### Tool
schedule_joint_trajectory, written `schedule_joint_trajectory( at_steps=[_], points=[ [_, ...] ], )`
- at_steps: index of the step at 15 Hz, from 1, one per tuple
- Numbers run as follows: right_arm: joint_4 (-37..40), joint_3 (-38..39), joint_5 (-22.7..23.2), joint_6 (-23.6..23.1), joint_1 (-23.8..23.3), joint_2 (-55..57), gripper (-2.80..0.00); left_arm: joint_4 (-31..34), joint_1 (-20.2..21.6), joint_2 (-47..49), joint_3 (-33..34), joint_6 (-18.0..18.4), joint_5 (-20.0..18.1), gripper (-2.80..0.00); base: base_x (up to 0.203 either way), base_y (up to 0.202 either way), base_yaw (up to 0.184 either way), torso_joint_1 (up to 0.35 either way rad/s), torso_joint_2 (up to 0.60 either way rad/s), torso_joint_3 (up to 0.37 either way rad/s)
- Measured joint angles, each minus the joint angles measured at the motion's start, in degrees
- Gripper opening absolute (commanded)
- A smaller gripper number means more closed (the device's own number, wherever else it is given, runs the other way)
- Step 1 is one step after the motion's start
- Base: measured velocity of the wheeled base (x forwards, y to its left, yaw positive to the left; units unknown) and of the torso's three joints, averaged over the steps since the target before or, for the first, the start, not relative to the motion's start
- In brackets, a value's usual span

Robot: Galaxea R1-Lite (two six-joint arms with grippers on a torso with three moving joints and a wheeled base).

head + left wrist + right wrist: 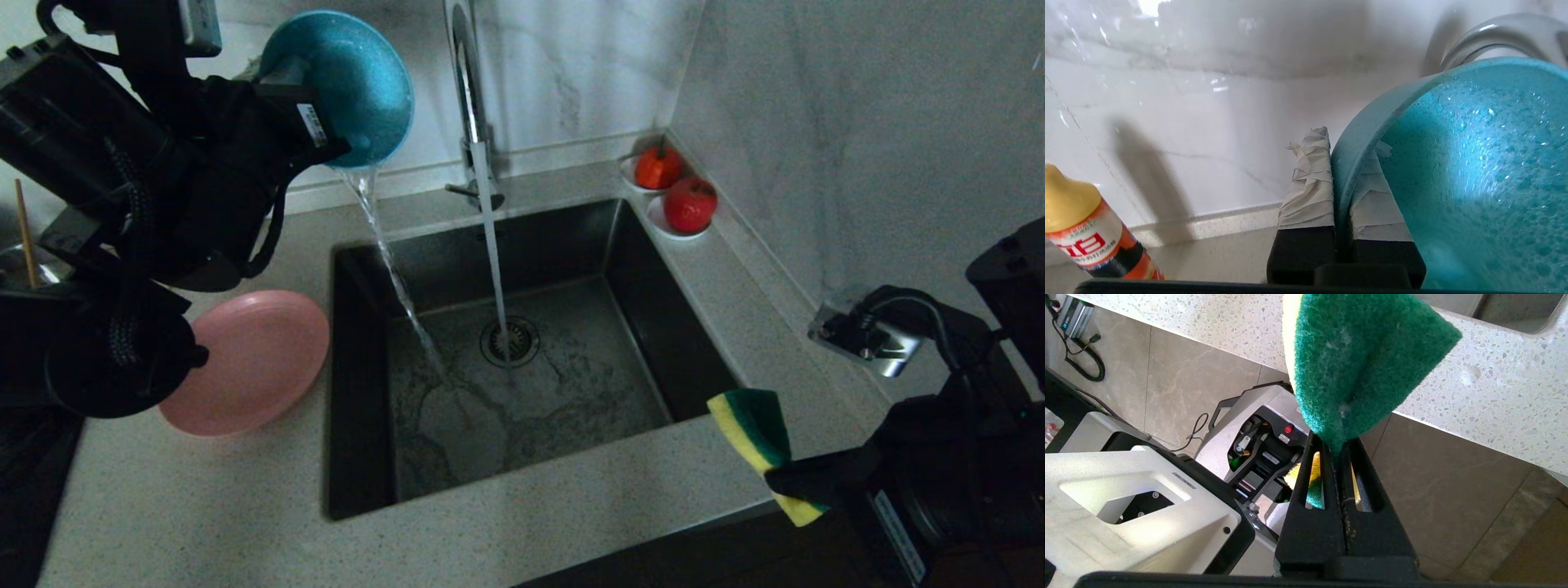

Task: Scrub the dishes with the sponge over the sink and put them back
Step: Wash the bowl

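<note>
The left gripper (1341, 192) was clamped on the rim of the teal bowl (343, 82), one taped finger (1308, 183) outside the wall and one inside. The bowl was tipped on edge above the back left corner of the sink (637, 269), and water poured from its lip in a thin stream that landed in the basin close to the left wall.

Risks, as judged: the grip was a narrow pinch on a wet rim, so the bowl could slip or swing. Should the arm drift toward the counter (245, 506), the stream would spill onto it.

The right gripper (1341, 457) was closed on the folded sponge (763, 449), held at the sink's front right corner by the counter's front edge, well apart from the bowl. The sponge was caught across its middle and could work loose.

Containers: the bowl was emptying. The sink held a wet film and took the faucet (469, 90) stream near the drain (510, 341). The pink plate (253, 359) lay empty on the counter, left of the sink.
</note>
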Motion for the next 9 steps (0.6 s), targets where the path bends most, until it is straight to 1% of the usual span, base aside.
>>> schedule_joint_trajectory(
  at_steps=[4,9],
  points=[
    [0.0,-0.1,0.0,0.0,0.0,0.0,-2.8,-2.6,-0.1,-1.5,1.6,0.7,-0.1,-2.8,0.0,0.0,0.0,0.0,0.0,0.0],
    [0.0,-0.4,0.0,0.0,0.0,0.3,-2.8,-10.4,-0.2,-2.9,2.3,3.4,-0.1,-2.8,0.0,0.0,0.0,0.0,0.0,0.0]
  ],
)
